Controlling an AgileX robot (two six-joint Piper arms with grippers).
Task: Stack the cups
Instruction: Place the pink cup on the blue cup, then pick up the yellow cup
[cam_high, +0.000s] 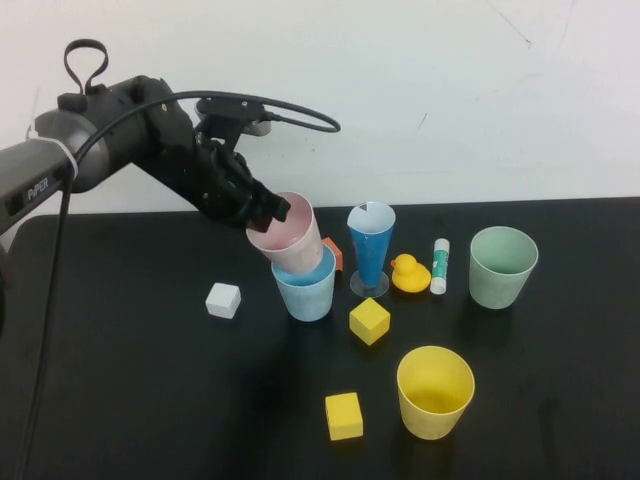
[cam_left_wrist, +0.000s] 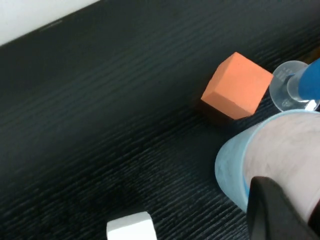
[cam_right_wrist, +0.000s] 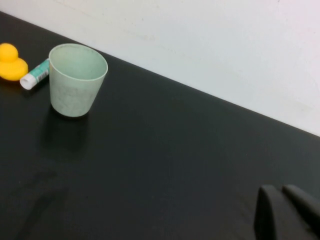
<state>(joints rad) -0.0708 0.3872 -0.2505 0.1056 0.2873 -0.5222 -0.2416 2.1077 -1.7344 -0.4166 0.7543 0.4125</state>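
The pink cup (cam_high: 287, 243), pinched by the left claw (cam_high: 268, 210), is tilted into the blue cup (cam_high: 305, 290) mid-surface, green cup (cam_high: 502, 266) and yellow cup (cam_high: 435, 391) unstacked, right claw (cam_right_wrist: 285, 212) parked shut.

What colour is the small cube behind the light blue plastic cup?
Orange; the small foam-like cube shows best in the left wrist view.

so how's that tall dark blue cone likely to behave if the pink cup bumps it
The dark blue cone looks tall and narrow on a small clear base, so it would probably tip easily. It seems light plastic, likely sliding too. The left gripper, shut on the pink cup, works close beside it.
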